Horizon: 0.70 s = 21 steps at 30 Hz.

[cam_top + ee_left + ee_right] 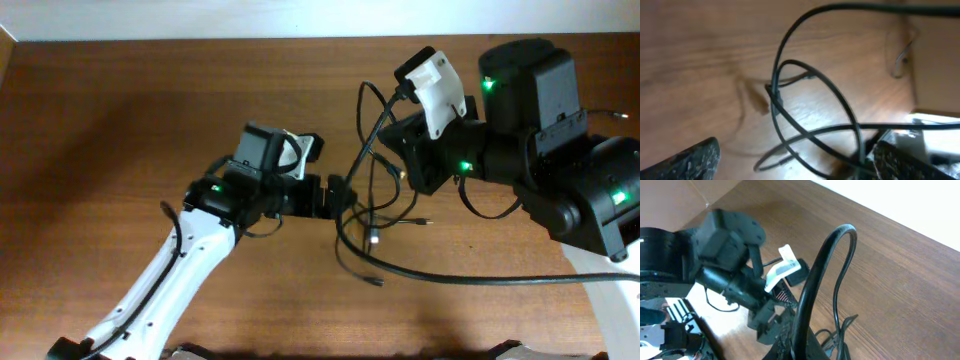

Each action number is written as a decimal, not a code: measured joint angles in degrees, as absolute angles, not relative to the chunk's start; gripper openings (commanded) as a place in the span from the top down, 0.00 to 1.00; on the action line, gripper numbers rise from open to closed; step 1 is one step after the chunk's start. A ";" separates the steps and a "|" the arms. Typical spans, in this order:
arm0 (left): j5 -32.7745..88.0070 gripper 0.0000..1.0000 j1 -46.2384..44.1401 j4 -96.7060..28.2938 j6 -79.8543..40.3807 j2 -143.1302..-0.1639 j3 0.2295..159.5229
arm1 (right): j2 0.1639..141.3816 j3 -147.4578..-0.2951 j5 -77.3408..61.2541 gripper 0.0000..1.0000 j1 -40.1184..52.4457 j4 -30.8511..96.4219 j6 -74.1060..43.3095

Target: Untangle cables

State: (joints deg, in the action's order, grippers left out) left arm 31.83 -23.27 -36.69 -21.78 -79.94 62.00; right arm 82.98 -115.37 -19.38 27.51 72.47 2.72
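Note:
Several thin black cables (372, 215) hang tangled above the wooden table between the two arms, with small plugs at their ends. My left gripper (340, 196) is at the left edge of the tangle. In the left wrist view its fingers (795, 162) are wide apart, with crossing cable loops (805, 95) between and beyond them. My right gripper (383, 140) is high above the table. In the right wrist view its jaws (801, 347) are closed round a black cable (812, 280), which arches up out of them. More thin cables (837, 325) hang beside it.
A thicker black wire (470, 280) runs from the right wrist's camera to the right, toward the right arm's base. The left arm (725, 270) shows in the right wrist view, close to the right jaws. The table's far edge (200, 40) meets a white wall.

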 measured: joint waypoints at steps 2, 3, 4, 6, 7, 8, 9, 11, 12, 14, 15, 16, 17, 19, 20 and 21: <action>41.19 0.01 -21.78 -29.91 -20.64 -79.94 61.67 | 82.98 -115.37 -19.03 0.96 27.51 72.69 2.76; 44.14 0.01 -21.89 -27.35 -20.34 -79.94 61.65 | 82.98 -115.39 -19.05 0.96 27.51 72.64 2.74; 46.85 0.01 -22.44 -25.47 -20.12 -79.92 61.71 | 82.98 -115.39 -19.20 0.96 27.51 72.77 2.74; 48.05 0.01 -25.76 -24.56 -20.08 -79.92 61.71 | 82.98 -115.39 -19.55 0.96 27.51 72.77 2.72; 47.99 0.01 -26.96 -24.43 -20.10 -79.92 61.71 | 82.98 -115.39 -19.57 0.96 27.51 72.77 2.31; 46.61 0.01 -28.93 -23.81 -20.64 -79.92 61.71 | 82.98 -115.39 -19.57 0.96 27.51 72.77 1.76; 44.45 0.01 -30.26 -23.70 -21.98 -79.92 61.71 | 82.98 -115.39 -19.57 0.96 27.51 72.77 0.23; 35.33 0.01 -33.12 -23.55 -29.45 -79.92 61.71 | 82.98 -115.39 -19.75 0.96 27.51 72.79 -2.61; 32.14 0.02 -34.09 -23.31 -32.03 -79.92 61.71 | 82.98 -115.39 -20.32 0.96 27.51 72.75 -4.05; 22.37 0.41 -37.80 -22.85 -37.82 -79.92 61.71 | 82.98 -115.39 -23.66 0.96 27.51 71.92 -6.26; 17.43 0.67 -40.05 -22.83 -39.55 -79.94 61.71 | 82.98 -115.39 -26.57 0.96 27.51 71.48 -6.74; 13.82 0.92 -41.78 -22.83 -40.62 -79.94 61.71 | 82.98 -115.39 -28.14 0.96 27.51 71.44 -7.07; 11.73 1.00 -42.83 -22.98 -41.19 -79.96 61.71 | 82.98 -115.39 -28.93 0.96 27.51 71.46 -7.29; 3.36 1.00 -44.36 -27.35 -41.74 -80.29 61.73 | 82.98 -115.39 -29.50 0.96 27.51 71.35 -7.55; 0.75 1.00 -44.29 -29.02 -41.91 -80.62 61.87 | 82.98 -115.39 -28.38 0.96 27.51 71.42 -7.55; -3.79 1.00 -43.92 -35.81 -41.98 -80.71 62.17 | 82.98 -115.39 -24.88 0.96 27.51 71.59 -7.60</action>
State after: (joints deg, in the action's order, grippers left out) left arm -3.79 -43.92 -35.81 -41.98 -80.71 62.17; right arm 82.98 -115.39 -24.88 27.51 71.59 -7.60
